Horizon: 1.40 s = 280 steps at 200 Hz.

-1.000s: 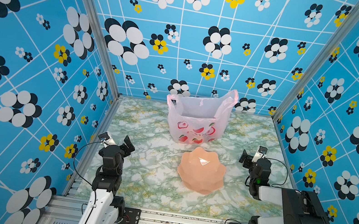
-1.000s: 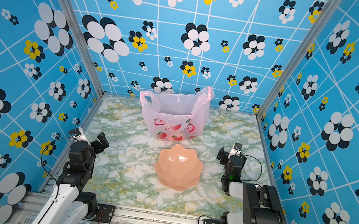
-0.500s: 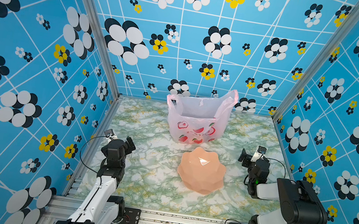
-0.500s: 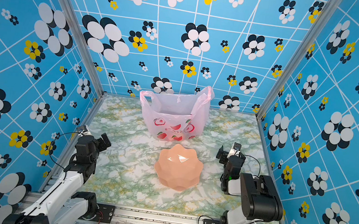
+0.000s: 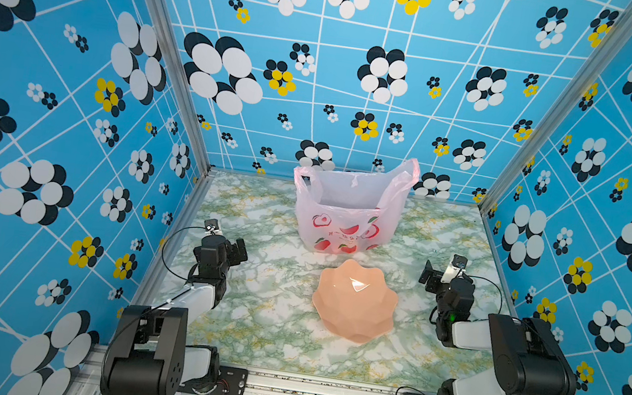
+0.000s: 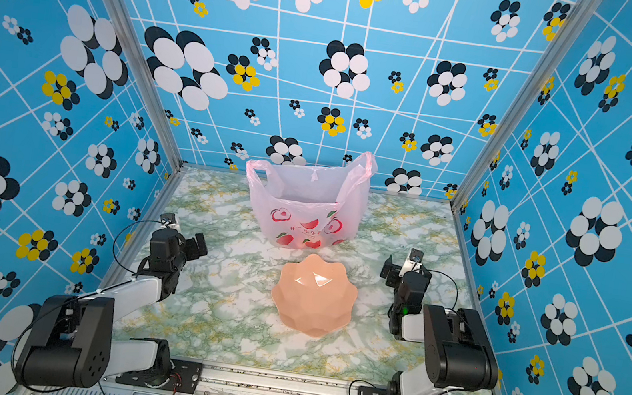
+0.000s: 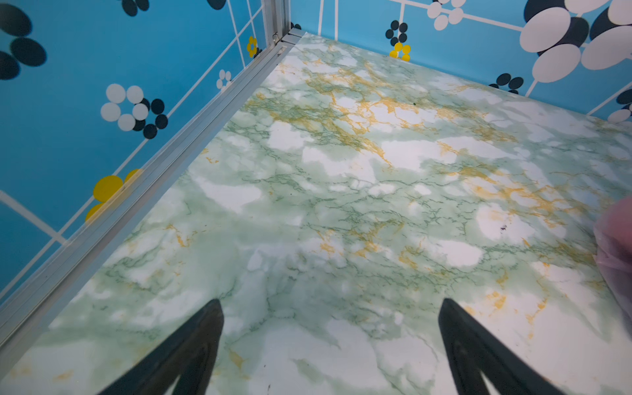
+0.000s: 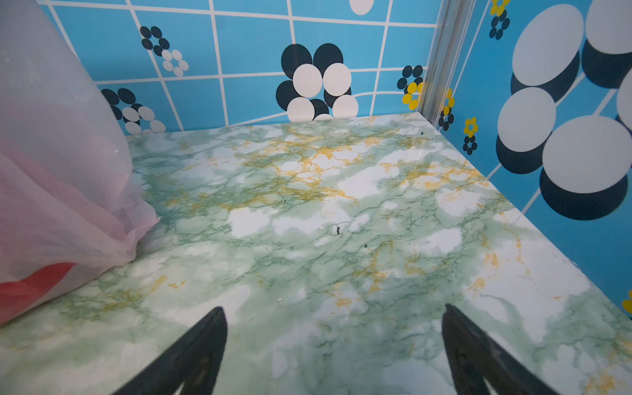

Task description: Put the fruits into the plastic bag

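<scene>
The plastic bag [image 5: 350,211] [image 6: 304,207] stands upright and open-mouthed at the back middle of the marble table, pale pink with red fruit prints. Its edge shows in the left wrist view [image 7: 615,246] and its side in the right wrist view [image 8: 51,171]. No fruits show in any view. My left gripper [image 5: 235,249] [image 6: 196,244] [image 7: 330,307] hovers low at the table's left side, open and empty. My right gripper [image 5: 435,275] [image 6: 392,269] [image 8: 333,313] sits low at the right side, open and empty. Both are well clear of the bag.
A peach scalloped bowl [image 5: 354,300] [image 6: 313,294] sits in front of the bag, between the two arms, with nothing visible in it. Blue flowered walls [image 5: 63,129] close in the table on three sides. An aluminium rail [image 5: 320,392] runs along the front edge.
The left arm has folded down, its elbow dropping towards the front rail. The left gripper has drifted slightly back and right. Bag and bowl have not moved.
</scene>
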{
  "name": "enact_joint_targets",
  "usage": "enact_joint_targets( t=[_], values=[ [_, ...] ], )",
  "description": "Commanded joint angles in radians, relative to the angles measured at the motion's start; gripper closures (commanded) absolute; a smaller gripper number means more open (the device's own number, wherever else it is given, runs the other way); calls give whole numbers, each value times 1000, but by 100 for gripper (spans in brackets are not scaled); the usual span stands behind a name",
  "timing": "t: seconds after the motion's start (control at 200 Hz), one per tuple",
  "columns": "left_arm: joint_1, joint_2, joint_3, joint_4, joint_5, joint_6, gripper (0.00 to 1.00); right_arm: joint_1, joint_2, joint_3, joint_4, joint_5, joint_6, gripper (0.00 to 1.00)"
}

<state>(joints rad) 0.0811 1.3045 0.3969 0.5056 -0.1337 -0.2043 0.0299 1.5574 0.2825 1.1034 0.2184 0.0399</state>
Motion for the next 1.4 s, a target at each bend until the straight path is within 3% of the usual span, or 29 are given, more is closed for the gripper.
enact_joint_targets(
  t=[0.0,0.745,1.04,1.394],
  values=[
    [4,37,32,105,52,42,1,-5,4,24,-24,-6,-6,1],
    [0,135,19,246,176,92,1,-5,4,30,-40,-6,-5,1],
    [-57,204,2,336,256,194,1,-5,3,36,-51,-5,-6,1],
    [-83,236,-3,372,185,200,1,-5,0,91,-157,6,1,1]
  ],
)
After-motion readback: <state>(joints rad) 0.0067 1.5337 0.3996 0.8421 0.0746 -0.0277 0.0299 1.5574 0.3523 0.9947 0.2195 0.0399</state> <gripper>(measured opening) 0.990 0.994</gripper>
